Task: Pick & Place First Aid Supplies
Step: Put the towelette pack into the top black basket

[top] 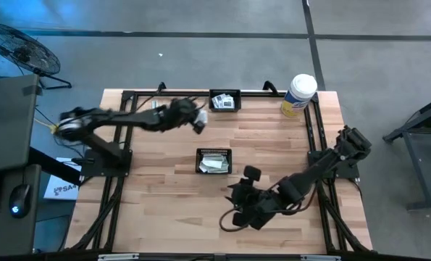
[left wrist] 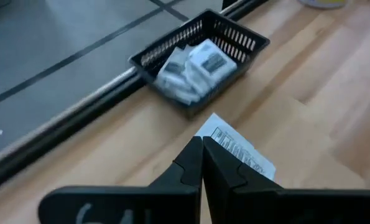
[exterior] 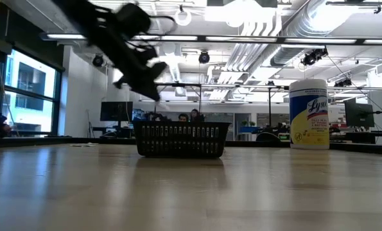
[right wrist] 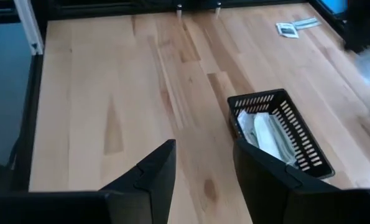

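Observation:
My left gripper [left wrist: 202, 148] is shut on a square white packet with dark print [left wrist: 237, 152] and hovers over the far part of the table [top: 198, 122], next to the far black basket [left wrist: 200, 59]. That basket [top: 224, 100] holds several white packets. In the low view the left gripper [exterior: 144, 72] hangs high above a basket [exterior: 182, 139]. The middle basket [top: 214, 161] holds pale green-and-white strips [right wrist: 268, 134]. My right gripper [right wrist: 203, 168] is part open, high over the near right of the table [top: 235, 204], short of the middle basket. My left gripper pinches the white packet between its two fingers at one edge [left wrist: 222, 140]. The rest of the packet sticks out beyond the fingertips. It is lifted clear of the table and lies roughly flat.
A tall white-and-yellow canister [top: 298, 94] stands at the far right corner [exterior: 308, 114]. A few loose packets [right wrist: 293, 26] lie on the wood toward the far left. Black frame rails [top: 313, 130] run along the table's sides. Bare wood lies near and left of the middle basket.

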`<state>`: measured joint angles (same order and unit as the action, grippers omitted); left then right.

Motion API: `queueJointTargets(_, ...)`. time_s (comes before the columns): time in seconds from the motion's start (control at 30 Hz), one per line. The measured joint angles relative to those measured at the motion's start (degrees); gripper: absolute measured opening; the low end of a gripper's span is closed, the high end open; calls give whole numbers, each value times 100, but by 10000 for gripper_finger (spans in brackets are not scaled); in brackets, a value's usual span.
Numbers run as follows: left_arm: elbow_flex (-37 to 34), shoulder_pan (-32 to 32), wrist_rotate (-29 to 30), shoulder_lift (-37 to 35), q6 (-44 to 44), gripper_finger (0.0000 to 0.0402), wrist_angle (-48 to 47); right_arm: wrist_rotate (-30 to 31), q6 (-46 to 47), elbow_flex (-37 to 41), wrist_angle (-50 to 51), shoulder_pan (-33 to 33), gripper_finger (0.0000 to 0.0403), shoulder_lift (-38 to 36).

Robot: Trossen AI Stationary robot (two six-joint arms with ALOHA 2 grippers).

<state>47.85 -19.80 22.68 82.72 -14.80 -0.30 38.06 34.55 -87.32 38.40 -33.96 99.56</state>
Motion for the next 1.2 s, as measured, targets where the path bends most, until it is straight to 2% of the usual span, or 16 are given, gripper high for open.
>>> queueJointTargets(0.23, 1979, -586, -141, 1838, 513, 0, -364, -16, 45, 1, 10, -72, 153, -27)
queueJointTargets(0.43, 3120, -822, 371, 2580, 1362, 0, -450, -174, 109, 1, 53, -69, 153, -27)
queueJointTargets(0.53, 3488, -871, 227, 2800, 1617, 0, -568, -274, 126, 1, 164, -72, 153, -27)
queueJointTargets(0.63, 3539, -964, -743, 3069, 1347, 0, -595, -298, 117, 4, 238, -72, 153, -27)
queueJointTargets(0.67, 3548, -991, -886, 3159, 1254, 0, -591, -297, 117, 4, 261, -70, 153, -25)
queueJointTargets(0.77, 3604, -1144, -890, 3354, 988, 0, -552, -297, 105, 4, 322, -70, 153, -25)
queueJointTargets(0.97, 3572, -1378, -1452, 3514, 523, 9, -591, -310, -60, 6, 342, -67, 153, -27)
queueJointTargets(1.1, 3574, -1400, -1637, 3519, 522, 47, -617, -229, -156, 6, 344, -49, 153, -25)
queueJointTargets(1.2, 3574, -1394, -1553, 3518, 526, 87, -653, -215, -141, 6, 342, -14, 153, -25)
